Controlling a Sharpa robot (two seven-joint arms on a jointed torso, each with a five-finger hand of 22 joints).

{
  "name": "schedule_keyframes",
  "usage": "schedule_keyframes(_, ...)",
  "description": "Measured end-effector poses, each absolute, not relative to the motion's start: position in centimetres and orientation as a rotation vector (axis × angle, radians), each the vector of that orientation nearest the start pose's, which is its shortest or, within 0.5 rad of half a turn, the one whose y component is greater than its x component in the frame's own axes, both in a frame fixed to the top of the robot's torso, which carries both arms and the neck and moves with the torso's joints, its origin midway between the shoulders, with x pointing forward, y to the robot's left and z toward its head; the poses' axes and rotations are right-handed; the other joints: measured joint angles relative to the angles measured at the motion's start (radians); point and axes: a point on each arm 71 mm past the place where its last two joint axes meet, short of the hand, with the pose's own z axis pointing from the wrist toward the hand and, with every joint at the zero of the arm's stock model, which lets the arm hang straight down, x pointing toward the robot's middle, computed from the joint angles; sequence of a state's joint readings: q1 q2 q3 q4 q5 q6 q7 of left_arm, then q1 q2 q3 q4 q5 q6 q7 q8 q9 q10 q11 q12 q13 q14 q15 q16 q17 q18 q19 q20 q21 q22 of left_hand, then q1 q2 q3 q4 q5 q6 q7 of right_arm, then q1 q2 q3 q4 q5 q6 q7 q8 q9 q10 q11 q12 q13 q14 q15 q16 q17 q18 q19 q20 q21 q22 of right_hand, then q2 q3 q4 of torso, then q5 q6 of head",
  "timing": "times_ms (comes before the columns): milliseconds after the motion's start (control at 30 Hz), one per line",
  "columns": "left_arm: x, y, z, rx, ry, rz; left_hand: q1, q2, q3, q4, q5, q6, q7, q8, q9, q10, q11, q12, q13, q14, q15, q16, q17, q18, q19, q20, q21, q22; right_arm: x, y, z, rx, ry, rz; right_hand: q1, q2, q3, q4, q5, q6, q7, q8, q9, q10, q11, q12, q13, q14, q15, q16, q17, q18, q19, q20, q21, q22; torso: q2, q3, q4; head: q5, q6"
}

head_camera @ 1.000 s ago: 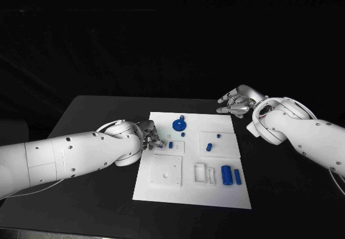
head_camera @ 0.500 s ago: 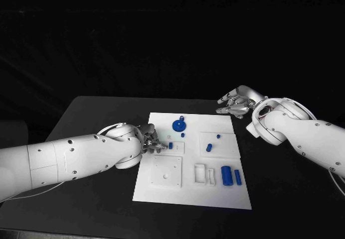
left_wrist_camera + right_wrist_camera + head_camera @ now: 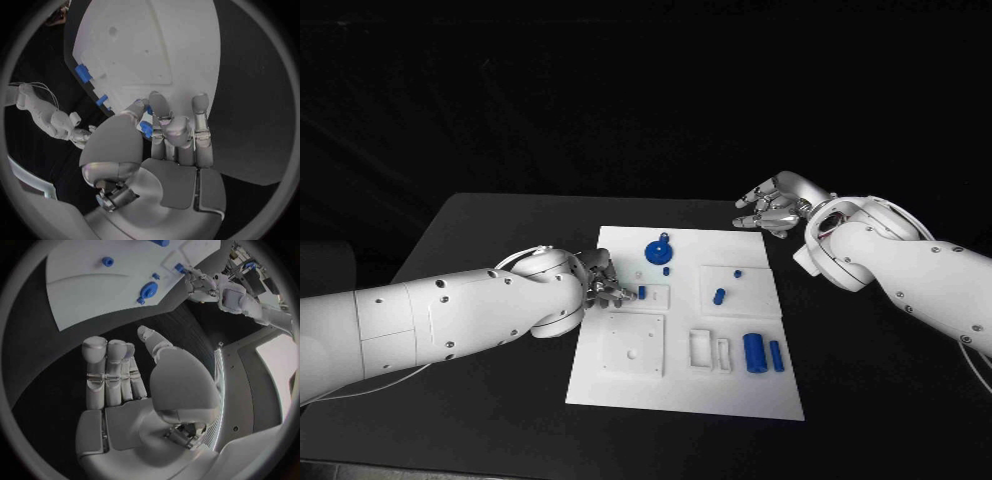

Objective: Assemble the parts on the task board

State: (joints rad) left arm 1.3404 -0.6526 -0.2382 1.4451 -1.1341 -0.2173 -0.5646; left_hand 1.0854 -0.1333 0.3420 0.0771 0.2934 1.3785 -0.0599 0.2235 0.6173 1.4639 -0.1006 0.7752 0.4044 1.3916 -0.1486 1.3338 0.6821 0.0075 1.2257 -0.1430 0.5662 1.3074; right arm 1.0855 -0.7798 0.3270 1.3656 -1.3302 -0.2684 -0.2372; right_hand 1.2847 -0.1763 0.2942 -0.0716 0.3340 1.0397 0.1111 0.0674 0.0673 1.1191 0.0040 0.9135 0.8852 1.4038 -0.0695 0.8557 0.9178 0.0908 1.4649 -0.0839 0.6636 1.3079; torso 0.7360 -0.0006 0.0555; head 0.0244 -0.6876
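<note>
A white board [image 3: 687,385] is seen lying in the middle of a black table [image 3: 473,225], with small blue parts spread over it. The left hand [image 3: 602,280] is held low over the board's left edge, and a small blue peg [image 3: 146,129] is pinched between its thumb and fingertips; the other fingers [image 3: 201,125] are curled over the board. The peg is kept just above a small raised plate [image 3: 652,295] near that edge, presumably because a socket there is meant to receive it, though the socket itself is hidden by the fingers.

The right hand [image 3: 773,210] is held off the board, beyond its far right corner, above the table. Nothing is gripped by it; its fingers [image 3: 107,371] are loosely extended and apart, as if parked clear of the work.

A round blue disc [image 3: 658,247] is seen near the board's far edge. A short blue pin [image 3: 720,295] stands in a square plate near the right edge. Two blue bars [image 3: 754,351] lie side by side toward the near right corner, beside white slotted holders [image 3: 710,349]. A larger square plate [image 3: 635,345] lies toward the near left
</note>
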Motion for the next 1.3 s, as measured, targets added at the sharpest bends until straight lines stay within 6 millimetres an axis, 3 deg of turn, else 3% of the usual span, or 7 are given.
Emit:
schedule_keyframes(100,49.9,16.0,-21.4,-0.182,2.047,-0.343,0.014,-0.014,-0.007,0.018,-0.012,0.000,0.000,0.000,-0.002,0.000,0.000,0.000,-0.001,0.000,0.000,-0.002,-0.002,0.000,0.000,0.000,0.000,0.000,53.9,-24.3,-13.1,0.304,1.572,0.614,0.000,0.000,0.000,0.000,0.000,0.000,0.000,0.000,0.000,0.000,0.000,0.000,0.000,0.000,0.000,0.000,0.000,0.000,0.000,0.000,0.000,0.000,0.000,-0.0002,0.0000,-0.001,0.000)
schedule_keyframes(267,49.9,16.2,-21.4,-0.183,2.051,-0.341,0.041,-0.049,-0.041,0.055,-0.085,0.005,-0.005,-0.004,-0.008,0.000,0.000,-0.005,-0.005,-0.004,0.004,-0.002,-0.007,0.000,0.000,0.000,-0.004,0.000,53.9,-24.4,-13.1,0.304,1.572,0.614,0.000,0.000,0.000,0.000,0.000,0.000,0.000,0.000,0.000,0.000,0.000,0.000,0.000,0.000,0.000,0.000,0.000,0.000,0.000,0.000,0.000,0.000,0.000,-0.0005,-0.0010,-0.001,0.001)
schedule_keyframes(367,49.8,16.2,-21.5,-0.181,2.056,-0.342,0.066,-0.039,-0.165,0.075,-0.046,0.008,-0.004,-0.004,-0.010,0.000,0.000,-0.005,-0.008,-0.006,0.006,-0.006,-0.011,0.000,0.000,0.000,-0.008,0.000,53.9,-24.4,-13.1,0.304,1.572,0.613,-0.003,-0.003,0.000,0.000,0.000,0.000,0.000,0.000,0.000,0.000,0.000,0.000,0.000,0.000,0.000,0.000,0.000,0.000,0.000,0.000,0.000,0.000,0.000,-0.0007,-0.0011,-0.001,0.001)
schedule_keyframes(467,49.6,16.3,-21.6,-0.180,2.064,-0.343,0.074,-0.048,-0.218,0.114,-0.059,0.012,-0.001,-0.004,-0.011,0.000,0.000,-0.005,-0.010,-0.008,0.008,-0.006,-0.017,0.000,0.000,0.000,-0.008,0.000,53.9,-24.4,-13.1,0.305,1.573,0.613,-0.004,-0.004,0.000,0.000,0.000,0.000,0.000,0.000,0.000,0.000,0.000,0.000,0.000,0.000,0.000,0.000,0.000,0.000,0.000,0.000,0.000,0.000,0.000,-0.0009,-0.0007,-0.002,0.001)
schedule_keyframes(700,49.4,16.4,-21.7,-0.178,2.076,-0.347,0.084,-0.057,-0.293,0.161,-0.149,0.016,0.002,-0.004,-0.011,0.000,0.000,-0.012,-0.016,-0.008,0.008,-0.014,-0.032,0.000,0.000,0.000,-0.013,0.000,53.9,-24.4,-13.2,0.305,1.574,0.613,-0.004,-0.004,0.000,0.000,0.000,0.000,0.000,0.000,0.000,0.000,0.000,0.000,0.000,0.000,0.000,0.000,0.000,0.000,0.000,0.000,0.000,0.000,-0.001,-0.0012,0.0000,-0.003,0.001)
schedule_keyframes(1133,49.3,17.0,-21.7,-0.188,2.079,-0.344,0.094,-0.057,-0.291,0.159,-0.157,0.016,0.002,-0.007,-0.011,0.000,0.001,-0.016,-0.021,-0.010,0.010,-0.023,-0.042,0.000,0.000,0.000,-0.017,0.001,53.9,-24.4,-13.3,0.306,1.577,0.613,-0.004,-0.004,0.000,0.000,0.000,-0.002,-0.002,0.000,0.000,0.000,0.000,0.000,-0.001,0.000,0.000,0.000,0.000,0.000,0.000,0.000,0.000,0.000,-0.001,-0.0009,-0.0004,-0.002,0.005)
schedule_keyframes(1300,49.2,17.4,-21.5,-0.199,2.076,-0.352,0.098,-0.053,-0.291,0.144,-0.157,-0.001,0.012,-0.026,-0.020,0.002,0.003,-0.055,-0.040,-0.034,0.011,-0.066,-0.108,0.000,0.000,0.000,-0.037,0.000,53.9,-24.5,-13.4,0.307,1.577,0.611,-0.004,-0.004,0.000,0.000,0.000,-0.002,-0.002,0.000,0.000,0.000,0.000,0.000,-0.001,0.000,0.000,0.000,0.000,0.000,0.000,0.000,0.000,0.000,0.000,-0.0006,-0.0004,-0.002,0.006)
